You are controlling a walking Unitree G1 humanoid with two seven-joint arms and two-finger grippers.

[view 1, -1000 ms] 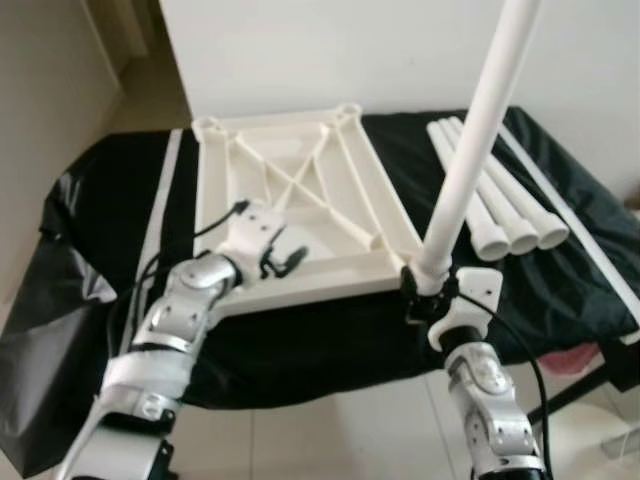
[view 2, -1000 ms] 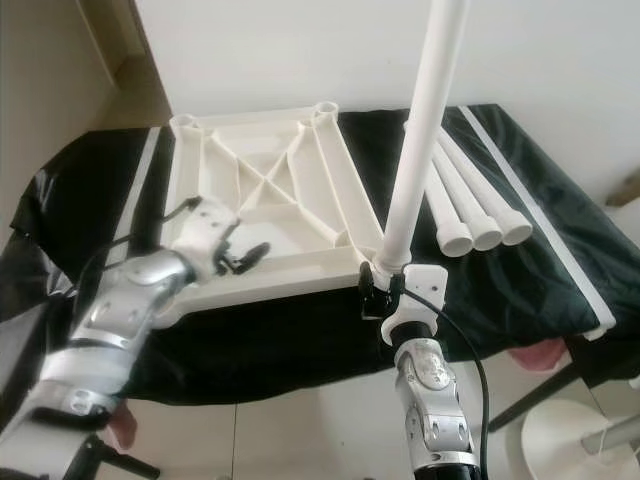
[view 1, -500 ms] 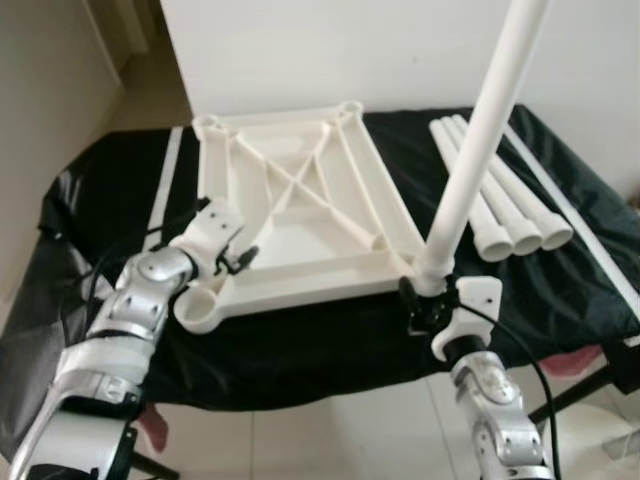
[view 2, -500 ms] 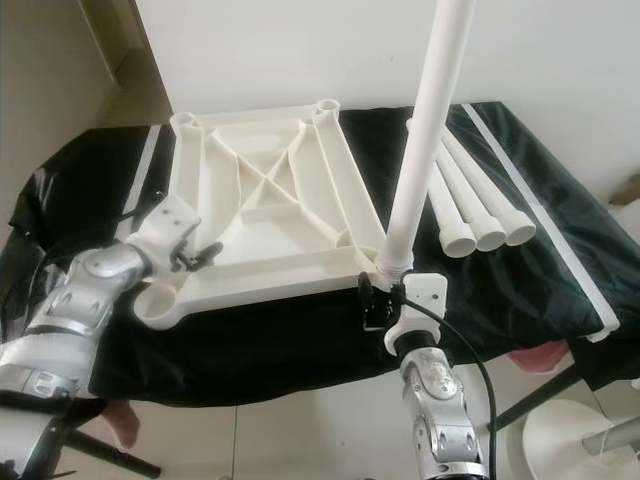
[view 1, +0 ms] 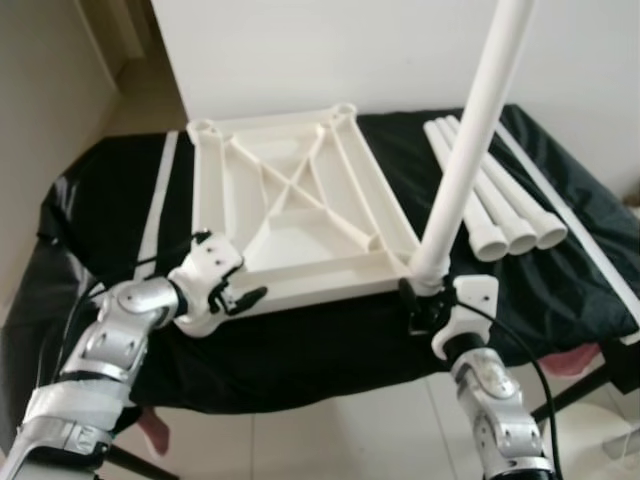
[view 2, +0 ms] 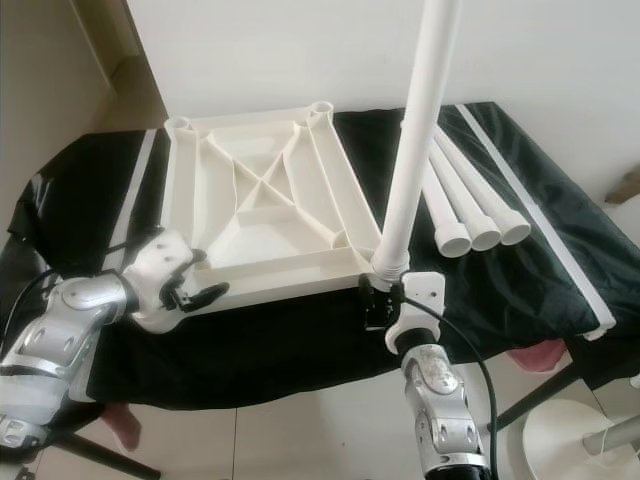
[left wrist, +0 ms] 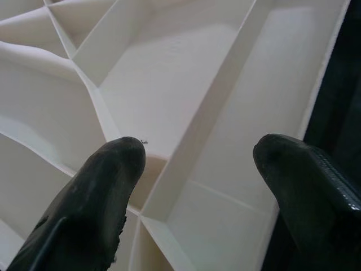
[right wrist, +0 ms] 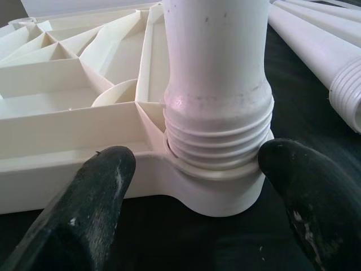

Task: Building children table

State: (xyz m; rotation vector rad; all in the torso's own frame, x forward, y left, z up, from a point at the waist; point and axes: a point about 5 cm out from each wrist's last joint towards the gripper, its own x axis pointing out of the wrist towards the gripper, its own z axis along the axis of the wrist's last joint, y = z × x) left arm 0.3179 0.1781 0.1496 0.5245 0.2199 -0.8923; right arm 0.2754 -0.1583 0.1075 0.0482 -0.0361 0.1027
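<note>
The white ribbed tabletop lies upside down on a surface covered in black cloth. One white leg stands upright in its near right corner socket, threads partly showing. My right gripper is open, with a finger on each side of the leg's threaded base and a gap to it. At the near left corner my left gripper is open above the tabletop's rim and ribs, holding nothing. Three loose legs lie side by side on the cloth to the right.
A white board or wall rises behind the tabletop. A long white strip lies along the cloth's right side. A pink object and a white round stool are on the tiled floor at the lower right.
My left arm drew back from over the tabletop's ribs to its near left corner. The right gripper and the upright leg stayed in place.
</note>
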